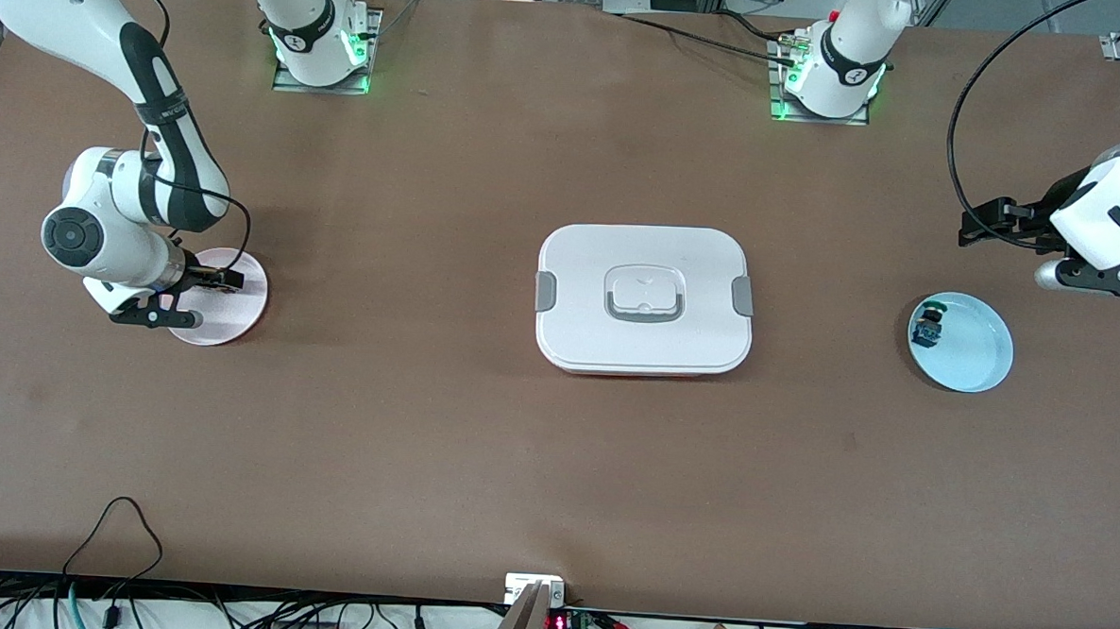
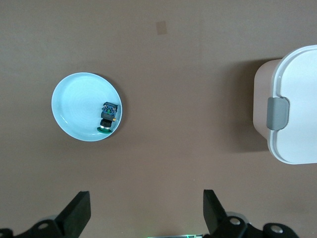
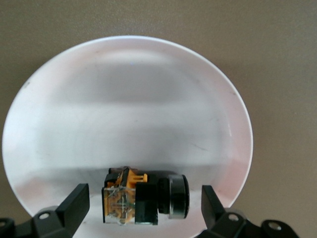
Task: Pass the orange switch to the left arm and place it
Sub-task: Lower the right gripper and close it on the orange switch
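The orange switch (image 3: 143,201) lies on its side on a pale pink plate (image 3: 129,99) at the right arm's end of the table. My right gripper (image 3: 144,196) is low over that plate (image 1: 243,310), open, with one finger on each side of the switch and gaps between. In the front view the right gripper (image 1: 219,281) hides the switch. My left gripper (image 2: 147,203) is open and empty, up in the air at the left arm's end (image 1: 985,224). The white lidded box (image 1: 644,299) sits at the table's middle, between the two plates.
A light blue plate (image 1: 979,361) at the left arm's end holds a small blue and green part (image 1: 928,326); both show in the left wrist view, plate (image 2: 74,99) and part (image 2: 108,118). The box's grey clip (image 2: 277,113) shows there too.
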